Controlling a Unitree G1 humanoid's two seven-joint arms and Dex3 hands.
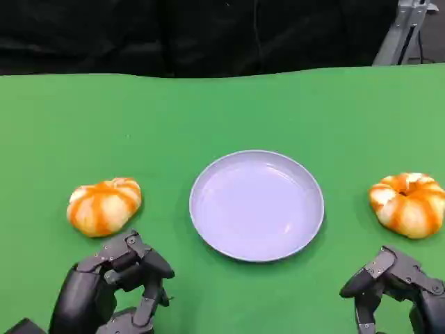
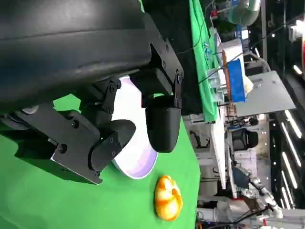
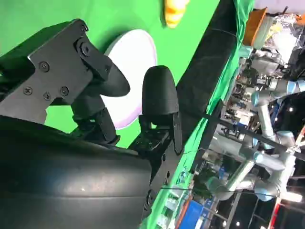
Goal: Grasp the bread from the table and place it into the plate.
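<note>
A pale plate (image 1: 256, 205) sits mid-desk (image 1: 208, 111), a bread roll (image 1: 104, 206) left and another (image 1: 409, 204) right. Both the left hand (image 1: 115, 289) and right hand (image 1: 396, 289) hold nothing, fingers apart.

Green table cover (image 1: 208, 111); black curtain (image 1: 174, 35) behind; grey metal stand (image 1: 407, 31) at far right corner.

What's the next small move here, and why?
Probably reach the left hand forward onto the left bread: it holds nothing, that bread lies just ahead of it, and the plate is empty. The right bread sits a bit farther from the right hand.
</note>
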